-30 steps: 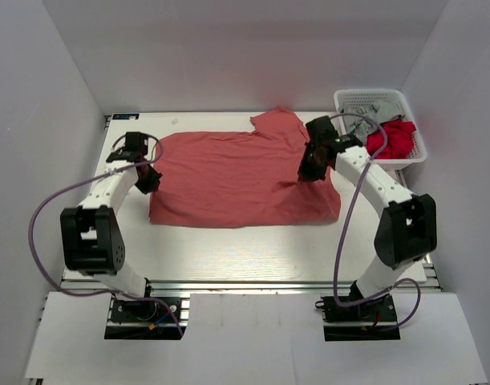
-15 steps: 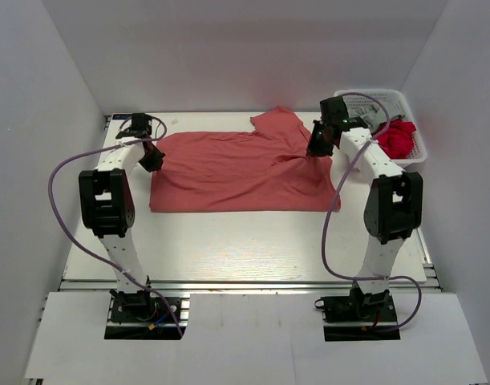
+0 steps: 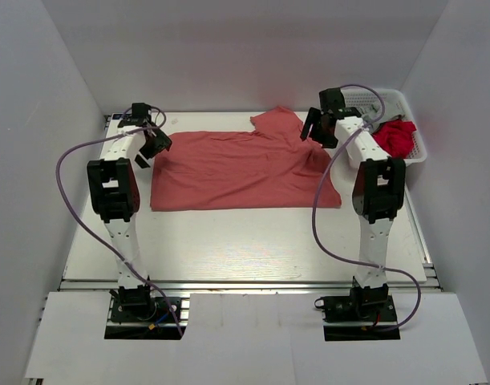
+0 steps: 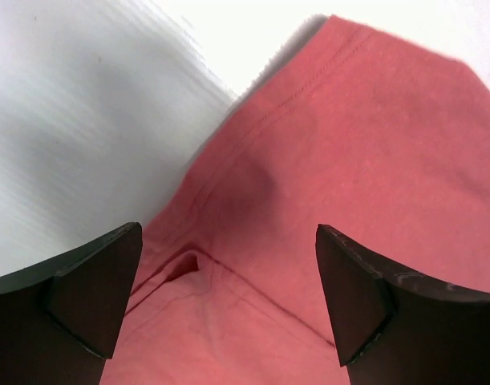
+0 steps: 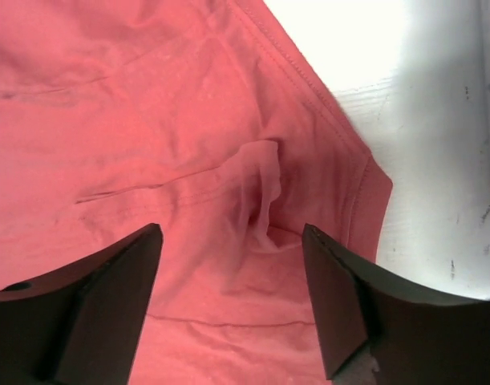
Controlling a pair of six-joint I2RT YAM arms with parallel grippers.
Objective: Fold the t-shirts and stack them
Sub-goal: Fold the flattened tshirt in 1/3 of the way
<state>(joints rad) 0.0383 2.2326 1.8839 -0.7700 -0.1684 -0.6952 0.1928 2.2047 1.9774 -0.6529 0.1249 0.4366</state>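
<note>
A muted salmon-red t-shirt [image 3: 236, 168] lies folded across the middle of the table, one sleeve sticking out toward the back. My left gripper [image 3: 154, 147] hovers open over its far left corner, and the left wrist view shows bare cloth [image 4: 325, 144] between the spread fingers [image 4: 92, 289]. My right gripper [image 3: 315, 135] stands open over the far right corner, where the fabric [image 5: 148, 120] has a small raised pinch between the fingers [image 5: 341, 305]. Neither gripper [image 4: 228, 233] [image 5: 232, 233] holds anything. A brighter red t-shirt [image 3: 395, 138] and a grey one [image 3: 382, 107] sit in the basket.
The white mesh basket [image 3: 365, 95] stands at the back right corner, close to my right arm. White walls enclose the table on three sides. Purple cables loop off both arms. Bare tabletop [image 3: 228, 241] runs between the shirt and the arm bases.
Both arms reached toward the back of the table, drawing the shirt's near edge back with them. Both grippers went from shut on the cloth to open, letting it go.
</note>
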